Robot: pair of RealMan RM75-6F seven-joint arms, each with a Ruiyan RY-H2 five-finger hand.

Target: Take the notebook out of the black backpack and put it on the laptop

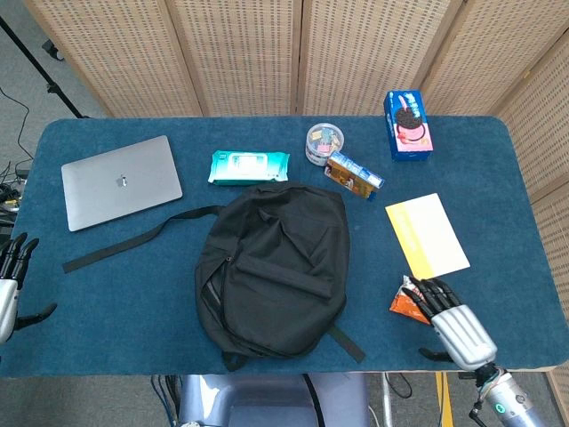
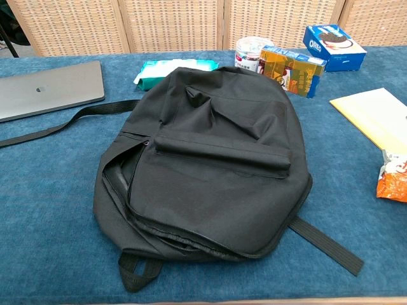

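Observation:
The black backpack (image 1: 274, 267) lies flat in the middle of the blue table, its side zip partly open (image 2: 124, 181); no notebook shows through the gap. The closed grey laptop (image 1: 121, 181) sits at the far left and also shows in the chest view (image 2: 51, 89). My right hand (image 1: 453, 320) is at the front right edge, fingers apart and empty, its fingertips over an orange snack packet (image 1: 407, 302). My left hand (image 1: 7, 286) hangs at the left edge, fingers spread, holding nothing. The chest view shows neither hand.
A loose strap (image 1: 133, 238) runs from the backpack toward the laptop. Behind the bag are a teal wipes pack (image 1: 249, 166), a round tub (image 1: 325, 142), a small carton (image 1: 354, 174) and a blue cookie box (image 1: 409, 124). A yellow pad (image 1: 427, 235) lies at the right.

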